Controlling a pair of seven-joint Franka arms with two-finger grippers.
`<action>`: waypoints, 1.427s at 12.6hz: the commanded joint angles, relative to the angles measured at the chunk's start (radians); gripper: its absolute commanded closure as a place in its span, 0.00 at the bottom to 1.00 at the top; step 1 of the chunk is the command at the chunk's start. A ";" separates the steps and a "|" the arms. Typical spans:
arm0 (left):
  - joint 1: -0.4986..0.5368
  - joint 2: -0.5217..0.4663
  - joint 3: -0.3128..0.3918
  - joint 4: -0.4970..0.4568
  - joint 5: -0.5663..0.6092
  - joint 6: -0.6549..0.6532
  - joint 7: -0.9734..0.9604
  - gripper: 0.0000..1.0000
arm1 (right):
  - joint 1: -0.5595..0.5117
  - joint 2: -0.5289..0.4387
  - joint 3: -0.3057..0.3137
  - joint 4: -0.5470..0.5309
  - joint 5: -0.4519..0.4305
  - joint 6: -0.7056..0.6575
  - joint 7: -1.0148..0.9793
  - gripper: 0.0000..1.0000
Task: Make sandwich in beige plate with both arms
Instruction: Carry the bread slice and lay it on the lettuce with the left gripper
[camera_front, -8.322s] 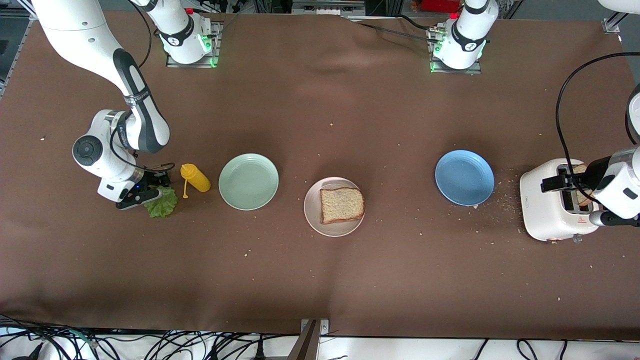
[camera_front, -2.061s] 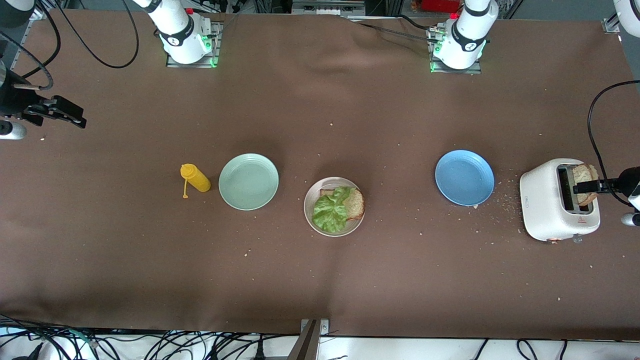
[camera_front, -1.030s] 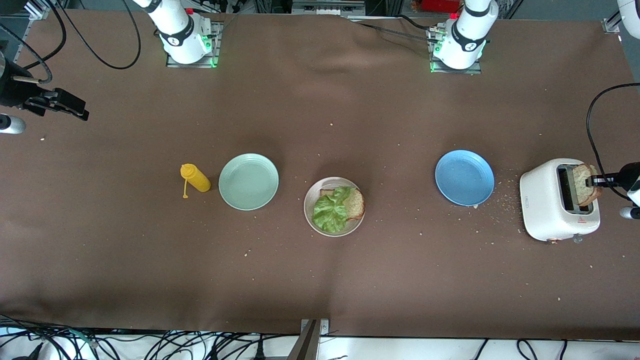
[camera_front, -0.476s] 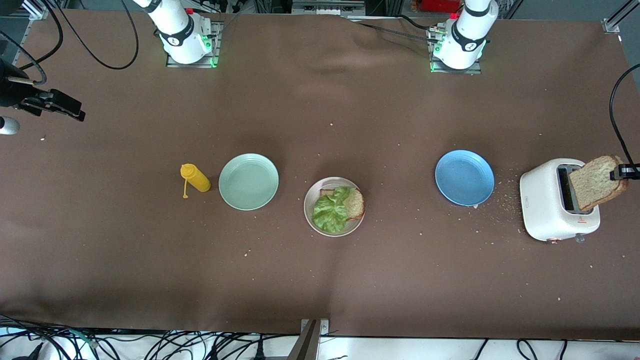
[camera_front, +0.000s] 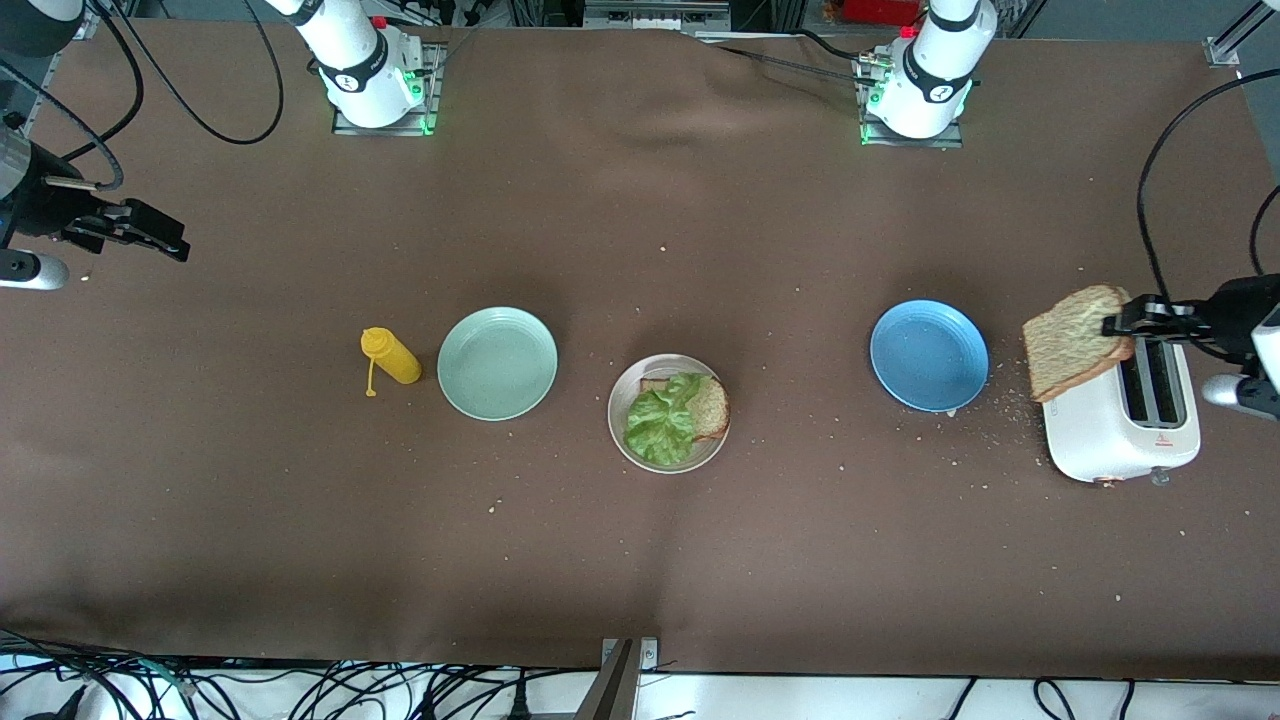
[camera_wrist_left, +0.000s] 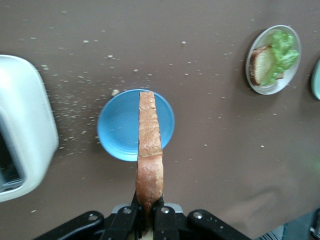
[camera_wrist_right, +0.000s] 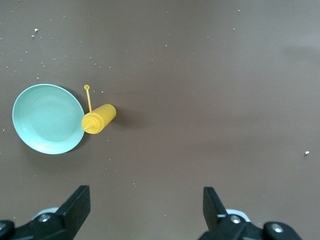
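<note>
A: Which step were you on?

B: You had the top bread slice (camera_front: 1076, 341) pinched by one edge in the left gripper (camera_front: 1122, 322), up in the air over the toaster (camera_front: 1120, 430) at the left arm's end of the desk (camera_front: 640, 560). The beige plate (camera_front: 625, 437) sat mid-desk between the mint-green plate (camera_front: 497, 362) and the blue plate (camera_front: 929, 355), holding the bottom slice (camera_front: 712, 407) with the lettuce (camera_front: 661, 425) lying partly over it.

A: And your other arm?

B: Your right gripper (camera_front: 150, 229) waited with its fingers spread and empty, over bare desk at the right arm's end.

A: What did the next move call for?

B: Probably carrying the slice past the blue plate, tipping it flat, lowering it onto the lettuce and releasing.
</note>
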 joint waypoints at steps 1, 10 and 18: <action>-0.107 0.055 0.010 -0.015 -0.143 -0.005 -0.095 1.00 | -0.002 0.010 0.009 0.028 0.012 -0.003 0.013 0.00; -0.330 0.287 0.005 -0.021 -0.583 0.243 -0.236 1.00 | -0.013 0.000 -0.033 0.023 0.016 -0.017 0.008 0.00; -0.445 0.347 -0.003 -0.045 -0.719 0.468 -0.336 1.00 | -0.014 -0.071 -0.061 -0.049 0.016 -0.015 -0.013 0.00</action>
